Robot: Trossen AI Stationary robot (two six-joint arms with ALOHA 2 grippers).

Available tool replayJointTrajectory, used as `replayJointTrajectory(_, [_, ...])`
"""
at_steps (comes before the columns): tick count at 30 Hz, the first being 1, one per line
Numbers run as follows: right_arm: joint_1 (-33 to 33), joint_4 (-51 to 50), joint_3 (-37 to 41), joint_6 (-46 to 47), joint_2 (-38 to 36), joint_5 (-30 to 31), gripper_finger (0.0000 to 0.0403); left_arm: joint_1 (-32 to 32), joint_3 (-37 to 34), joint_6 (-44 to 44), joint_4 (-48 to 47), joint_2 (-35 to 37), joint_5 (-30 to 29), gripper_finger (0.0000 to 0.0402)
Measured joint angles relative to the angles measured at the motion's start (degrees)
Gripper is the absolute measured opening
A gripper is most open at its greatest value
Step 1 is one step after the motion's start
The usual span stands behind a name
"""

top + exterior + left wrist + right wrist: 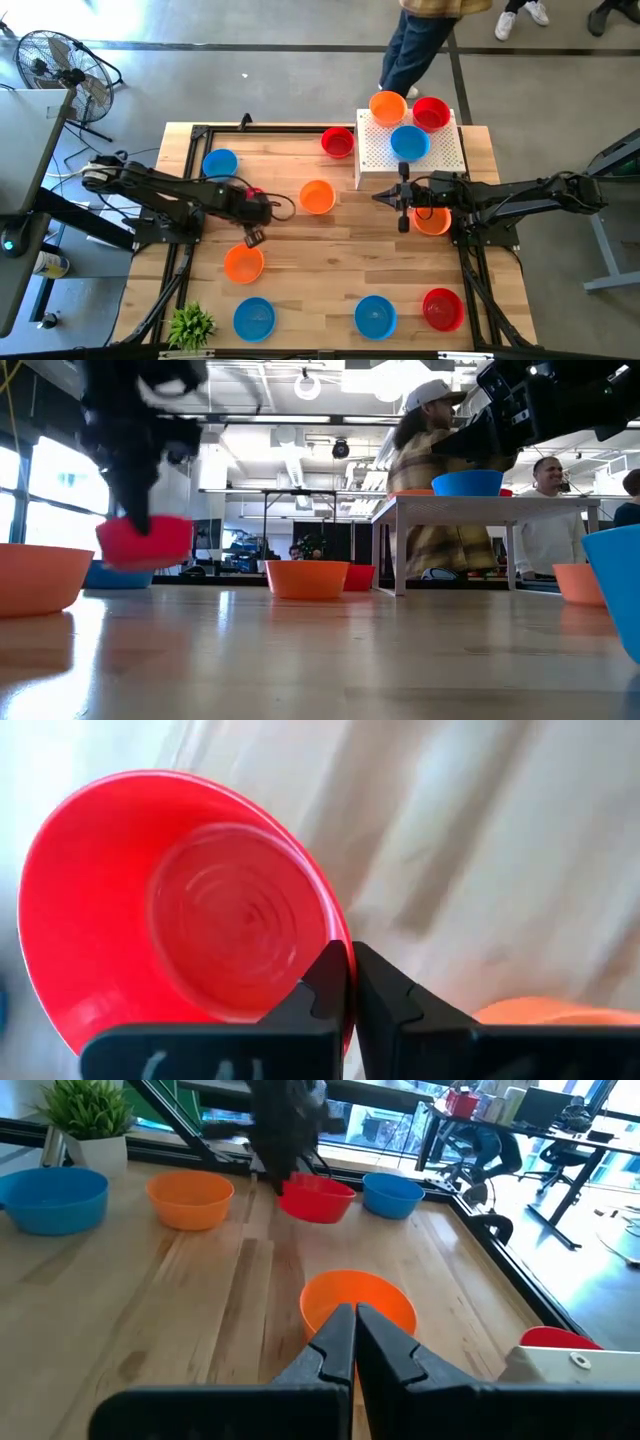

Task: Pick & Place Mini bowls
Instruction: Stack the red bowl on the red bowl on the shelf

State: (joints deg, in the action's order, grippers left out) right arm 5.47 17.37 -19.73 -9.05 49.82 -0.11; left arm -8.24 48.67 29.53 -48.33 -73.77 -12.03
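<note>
Because your left gripper (pixel 350 982) pinches only the thin rim of the red bowl (pixel 180 910), lifted off the table at nine o'clock, it may tilt and slip out. Your right gripper (pixel 403 222), closed and empty, waits at three o'clock.

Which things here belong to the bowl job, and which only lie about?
Job: red bowl pinched at its rim by the shut left gripper; orange bowl mid-table; blue bowl on the white perforated box; right gripper, shut, empty.

Lying about: small green plant; fan.
</note>
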Motion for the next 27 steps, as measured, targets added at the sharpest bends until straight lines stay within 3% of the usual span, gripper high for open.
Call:
replayJointTrajectory(10, [0.00,-0.02,-0.01,1.60,0.00,-0.24,0.0000,-8.22,10.87,-15.93,16.37,-13.87,-2.37,0.0001])
replayJointTrajectory(20, [-0.01,0.00,-0.02,1.28,-0.02,-1.11,0.0000,-12.24,26.79,-19.45,18.19,-31.79,-5.07,0.0001])
replayJointTrajectory(27, [0.01,-0.22,-0.02,1.28,-0.02,-1.28,0.0000,-12.41,33.24,-20.08,18.82,-38.90,-5.11,0.0000])
